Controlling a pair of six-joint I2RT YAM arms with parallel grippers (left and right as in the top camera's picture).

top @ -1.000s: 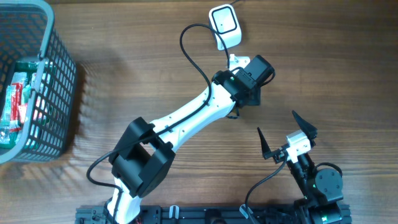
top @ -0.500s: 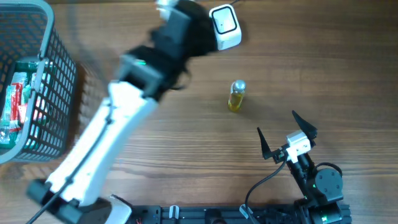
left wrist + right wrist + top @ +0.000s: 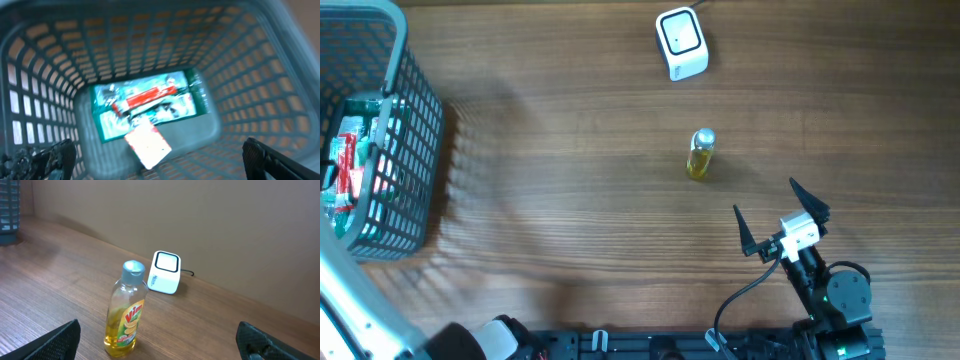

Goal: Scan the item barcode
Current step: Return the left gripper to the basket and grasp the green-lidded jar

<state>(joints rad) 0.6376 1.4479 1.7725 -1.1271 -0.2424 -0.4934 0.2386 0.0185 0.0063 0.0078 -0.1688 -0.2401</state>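
Your left hand [image 3: 155, 157] hangs, fingers apart, over the grey plastic mesh basket [image 3: 405, 150] holding a green-and-red packet [image 3: 150, 105]. The small clear bottle of yellow liquid [image 3: 700, 155] stands upright on the wooden surface [image 3: 570, 200], between the white boxy scanner [image 3: 681, 42] and your right hand [image 3: 767, 200], which is spread wide and empty.

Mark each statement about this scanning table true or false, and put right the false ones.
1. The yellow bottle stands upright on the table. True.
2. The right gripper grips the bottle. False: it is open and apart from the bottle.
3. The scanner lies inside the basket. False: it sits on the table, beyond the bottle as the right wrist sees it.
4. A green-and-red packet lies in the basket. True.
5. The left gripper is shut. False: its fingers stand wide apart above the basket.
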